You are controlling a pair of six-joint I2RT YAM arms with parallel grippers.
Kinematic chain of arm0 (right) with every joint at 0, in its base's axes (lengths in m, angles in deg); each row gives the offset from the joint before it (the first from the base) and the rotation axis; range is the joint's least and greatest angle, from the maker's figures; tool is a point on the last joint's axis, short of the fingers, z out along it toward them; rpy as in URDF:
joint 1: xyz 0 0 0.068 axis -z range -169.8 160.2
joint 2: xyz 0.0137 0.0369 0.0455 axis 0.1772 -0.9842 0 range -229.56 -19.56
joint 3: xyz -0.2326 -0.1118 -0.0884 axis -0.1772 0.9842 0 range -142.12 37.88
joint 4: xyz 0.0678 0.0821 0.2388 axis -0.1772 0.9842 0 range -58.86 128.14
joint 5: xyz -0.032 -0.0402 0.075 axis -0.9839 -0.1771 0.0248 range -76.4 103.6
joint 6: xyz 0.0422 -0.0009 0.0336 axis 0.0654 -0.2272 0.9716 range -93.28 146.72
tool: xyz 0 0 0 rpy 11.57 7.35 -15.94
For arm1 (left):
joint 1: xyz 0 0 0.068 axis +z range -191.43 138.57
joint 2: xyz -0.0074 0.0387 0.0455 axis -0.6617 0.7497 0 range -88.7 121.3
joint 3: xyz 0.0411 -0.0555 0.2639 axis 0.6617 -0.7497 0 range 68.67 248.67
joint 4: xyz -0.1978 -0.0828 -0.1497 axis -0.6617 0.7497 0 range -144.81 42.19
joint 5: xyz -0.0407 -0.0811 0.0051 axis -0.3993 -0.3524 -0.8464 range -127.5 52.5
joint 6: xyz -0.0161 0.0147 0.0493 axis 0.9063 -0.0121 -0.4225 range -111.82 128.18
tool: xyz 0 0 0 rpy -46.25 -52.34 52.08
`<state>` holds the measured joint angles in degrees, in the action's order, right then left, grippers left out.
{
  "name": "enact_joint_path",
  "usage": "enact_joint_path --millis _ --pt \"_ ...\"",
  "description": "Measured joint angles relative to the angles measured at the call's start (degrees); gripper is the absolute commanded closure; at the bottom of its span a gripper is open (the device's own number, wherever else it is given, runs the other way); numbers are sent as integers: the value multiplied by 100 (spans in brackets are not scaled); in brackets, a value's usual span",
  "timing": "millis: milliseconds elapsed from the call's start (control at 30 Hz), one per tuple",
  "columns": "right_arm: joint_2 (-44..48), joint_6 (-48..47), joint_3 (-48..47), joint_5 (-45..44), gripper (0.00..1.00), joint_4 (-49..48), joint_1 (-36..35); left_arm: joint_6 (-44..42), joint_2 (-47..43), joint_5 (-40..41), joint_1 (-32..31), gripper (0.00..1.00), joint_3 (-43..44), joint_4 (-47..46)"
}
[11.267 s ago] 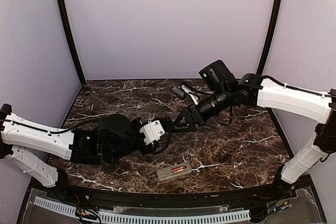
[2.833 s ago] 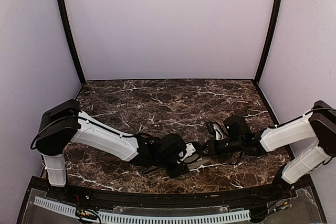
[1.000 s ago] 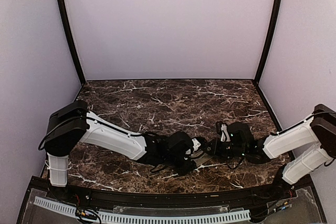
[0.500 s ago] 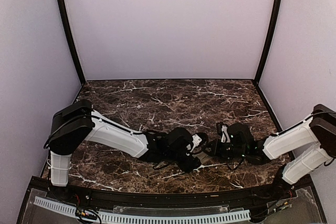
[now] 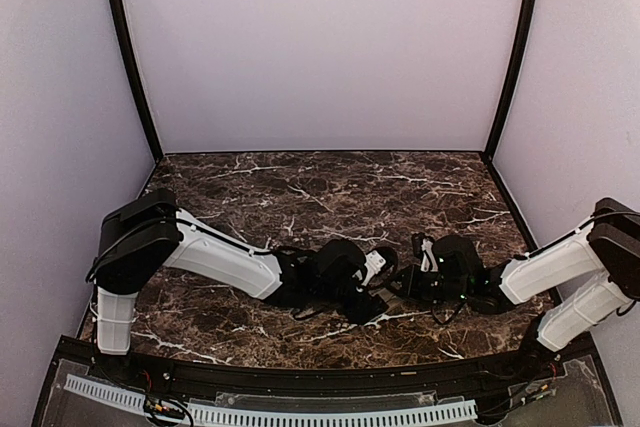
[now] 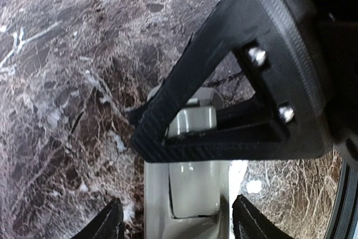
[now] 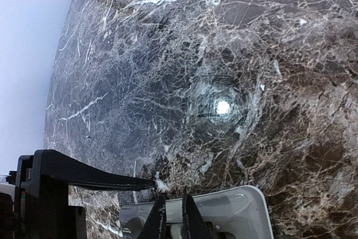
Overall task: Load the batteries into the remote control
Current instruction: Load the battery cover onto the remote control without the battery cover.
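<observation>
Top view: both arms meet low over the marble table point(image 5: 300, 197), near its front. Left wrist view: my left gripper point(image 6: 178, 205) straddles the pale remote control point(image 6: 193, 194); I cannot tell if it clamps. Right wrist view: my right gripper point(image 7: 173, 201), almost closed, points into the remote control's open bay.

Remote control point(image 6: 193, 194) between spread left hand point(image 6: 182, 225) fingers; right hand point(image 6: 154, 132) black finger across it.
</observation>
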<state>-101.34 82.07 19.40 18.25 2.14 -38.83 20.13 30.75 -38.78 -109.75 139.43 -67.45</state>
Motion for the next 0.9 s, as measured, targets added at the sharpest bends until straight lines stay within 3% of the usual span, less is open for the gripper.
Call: enact_joint_path --millis 900 --pt "0 -24 33 9 91 -57 0 -284 177 -363 103 66 63 -542"
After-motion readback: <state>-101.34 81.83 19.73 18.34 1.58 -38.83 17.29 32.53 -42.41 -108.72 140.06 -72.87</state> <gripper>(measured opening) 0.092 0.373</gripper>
